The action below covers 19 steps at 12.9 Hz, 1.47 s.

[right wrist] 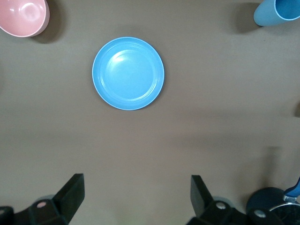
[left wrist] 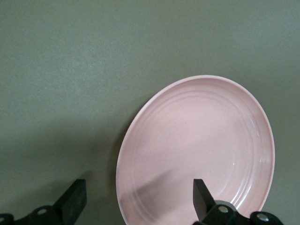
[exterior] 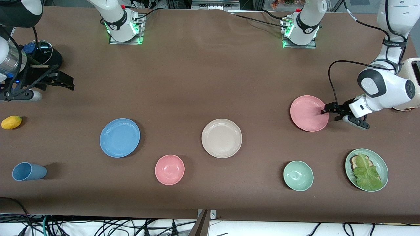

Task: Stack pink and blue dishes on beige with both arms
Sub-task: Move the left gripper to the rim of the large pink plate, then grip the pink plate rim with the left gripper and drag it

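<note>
- Pincer of the left arm (exterior: pixel 329 112): wide open at the pink plate (exterior: pixel 309 113) rim, right of frame, holding nothing
- Right pincer (exterior: pixel 67 83): open, empty, upper left
- Blue plate (exterior: pixel 119 137), beige plate (exterior: pixel 221 138): mid-frame

Left arm: white jointed links, grey-black joints, black cable looped off wrist; reaches in from own end of table, forearm low and near level. Left black two-finger gripper (exterior: pixel 328 112) wide open, low at table height; left wrist view shows both black fingertips (left wrist: pixel 202 193) spread apart.

Right arm: silver-and-black wrist, raised above own end of table. Right black two-finger gripper (exterior: pixel 65 82) up in air, fingers (right wrist: pixel 200 189) spread wide, nothing between them.
</note>
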Tool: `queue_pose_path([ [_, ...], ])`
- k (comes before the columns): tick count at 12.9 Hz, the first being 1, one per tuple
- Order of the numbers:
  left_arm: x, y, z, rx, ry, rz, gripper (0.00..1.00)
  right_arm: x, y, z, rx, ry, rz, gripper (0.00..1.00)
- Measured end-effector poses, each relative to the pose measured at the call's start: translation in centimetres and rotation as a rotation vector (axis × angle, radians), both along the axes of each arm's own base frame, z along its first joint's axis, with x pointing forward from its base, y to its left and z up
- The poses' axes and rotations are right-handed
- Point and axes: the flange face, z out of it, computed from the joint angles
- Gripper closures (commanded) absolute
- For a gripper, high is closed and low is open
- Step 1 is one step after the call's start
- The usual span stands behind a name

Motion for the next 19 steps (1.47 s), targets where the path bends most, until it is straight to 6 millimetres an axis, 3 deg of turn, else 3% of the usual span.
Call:
queue_pose_path([
  [2, -0.7, -0.1, -0.7, -0.009, 0.005, 0.011, 0.05, 0.0, 0.0, 0.0, 0.0, 0.0, 0.0, 0.0],
  [3, -0.8, -0.1, -0.8, -0.009, 0.004, 0.018, 0.17, 0.0, 0.0, 0.0, 0.0, 0.0, 0.0, 0.0],
  [5, -1.0, 0.0, -1.1, -0.007, 0.003, 0.025, 0.85, 0.0, 0.0, 0.0, 0.0, -0.001, 0.0, 0.0],
  [6, -1.0, 0.1, -1.2, -0.002, 0.002, 0.027, 1.0, 0.0, 0.0, 0.0, 0.001, -0.002, 0.0, 0.0],
  [16, -0.7, -0.5, -1.8, 0.007, 0.0, 0.015, 1.0, 0.3, -0.2, 0.2, 0.046, -0.02, -0.015, 0.0],
  [19, 0.6, -1.0, -0.6, -0.017, -0.004, 0.001, 1.0, 0.3, -0.2, 0.2, 0.047, -0.02, -0.014, 0.0],
])
